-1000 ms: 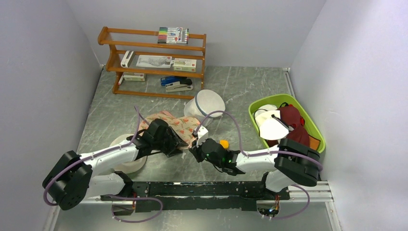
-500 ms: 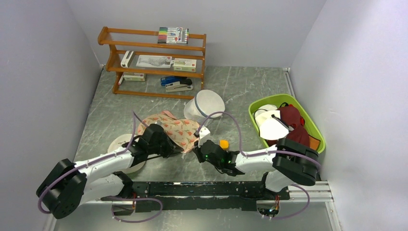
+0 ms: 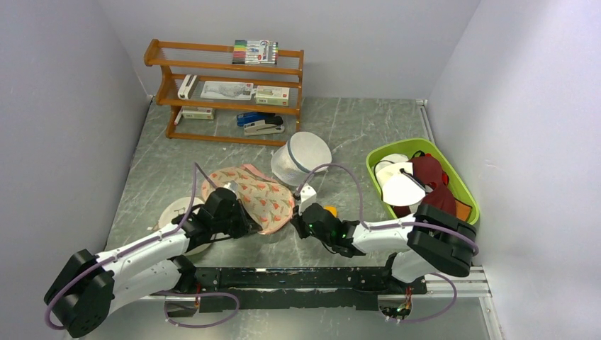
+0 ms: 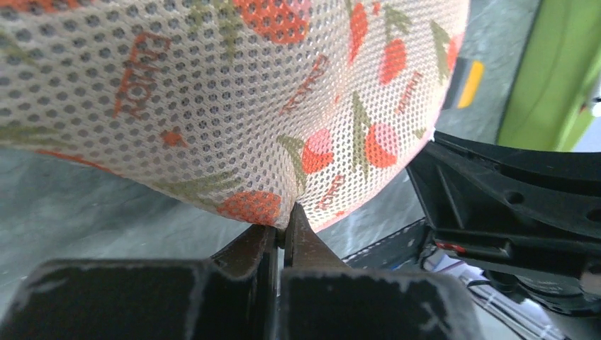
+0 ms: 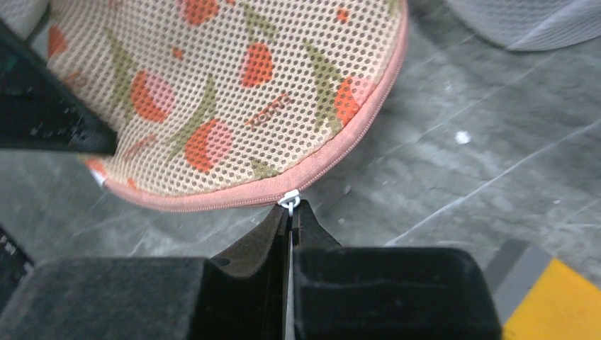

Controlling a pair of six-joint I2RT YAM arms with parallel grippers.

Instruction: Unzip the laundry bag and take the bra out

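Since a second ago the left arm has drawn back and the laundry bag [image 3: 249,195] has come nearer, its near lobe raised off the table [image 3: 354,134]. The left end effector [image 4: 283,221] pinches the bag's lower fabric edge; the right end effector [image 5: 290,210] is closed on the white zipper pull [image 5: 289,198]. The bag sits between both arms, just before the white mesh cylinder [image 3: 301,154].

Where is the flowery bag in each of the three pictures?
Top external: the laundry bag lies left of centre, just in front of the white mesh cylinder.
Left wrist: it fills the top, its lower edge pinched by the left end effector.
Right wrist: upper left, its zipper pull pinched by the right end effector.
Shared landmark: the yellow-orange patch.
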